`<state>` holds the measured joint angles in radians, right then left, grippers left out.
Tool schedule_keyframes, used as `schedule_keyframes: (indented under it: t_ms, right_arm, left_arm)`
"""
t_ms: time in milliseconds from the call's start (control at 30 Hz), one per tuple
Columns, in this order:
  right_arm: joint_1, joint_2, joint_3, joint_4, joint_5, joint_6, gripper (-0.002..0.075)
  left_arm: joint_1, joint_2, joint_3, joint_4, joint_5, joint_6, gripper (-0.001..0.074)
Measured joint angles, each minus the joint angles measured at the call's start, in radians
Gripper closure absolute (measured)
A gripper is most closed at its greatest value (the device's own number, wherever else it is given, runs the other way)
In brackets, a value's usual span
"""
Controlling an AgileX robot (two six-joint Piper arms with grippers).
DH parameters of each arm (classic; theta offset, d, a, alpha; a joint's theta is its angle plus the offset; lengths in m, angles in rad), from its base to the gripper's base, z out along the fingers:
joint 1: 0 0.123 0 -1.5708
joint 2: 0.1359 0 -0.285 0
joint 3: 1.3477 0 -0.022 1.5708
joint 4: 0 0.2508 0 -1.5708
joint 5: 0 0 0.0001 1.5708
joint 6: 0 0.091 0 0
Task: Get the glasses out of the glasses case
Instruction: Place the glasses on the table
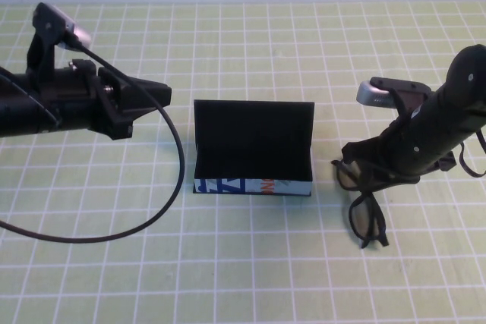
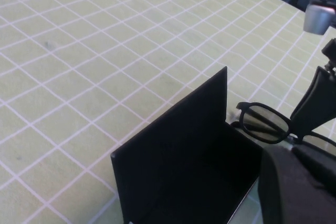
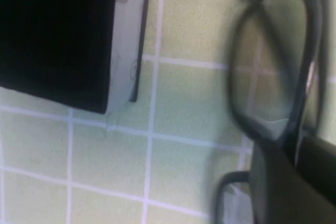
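Observation:
The glasses case (image 1: 254, 146) stands open in the middle of the mat, lid upright, black lining bare, pale blue lettered front (image 1: 254, 186) facing me. It also shows in the left wrist view (image 2: 178, 150) and the right wrist view (image 3: 52, 35). The black glasses (image 1: 363, 214) are outside the case, just to its right, tilted, low over the mat. My right gripper (image 1: 372, 165) is shut on their frame; in its wrist view (image 3: 296, 153) the frame (image 3: 273, 66) runs between the fingers. My left gripper (image 1: 158, 90) is shut and empty, left of the case lid (image 2: 294, 153).
A green mat (image 1: 250, 263) with a white grid covers the table. A black cable (image 1: 176, 180) from the left arm loops down over the mat in front and to the left of the case. The white back wall runs along the far edge.

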<state>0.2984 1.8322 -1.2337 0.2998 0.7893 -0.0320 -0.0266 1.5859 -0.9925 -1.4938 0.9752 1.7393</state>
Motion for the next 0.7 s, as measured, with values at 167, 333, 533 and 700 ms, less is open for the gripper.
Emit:
schedule_keyframes:
  t_ms: [167,333,533,700]
  right_arm:
    - [0.000,0.005,0.000,-0.004,-0.012,0.000,0.0534]
    - [-0.001,-0.017,0.000,-0.014,0.009,0.000,0.0505]
    - [-0.001,-0.170,0.007,-0.018,0.137,0.008,0.0610]
    - [-0.001,-0.392,0.092,-0.032,0.188,0.021,0.0682]
  left_arm:
    - [0.000,0.000,0.000,0.012,0.000,-0.002,0.0739]
    - [0.000,0.000,0.000,0.009,-0.001,-0.011,0.0739]
    - [0.000,-0.013,0.000,0.003,0.000,-0.084,0.0739]
    - [0.000,-0.108,0.004,0.023,-0.013,-0.159,0.0739]
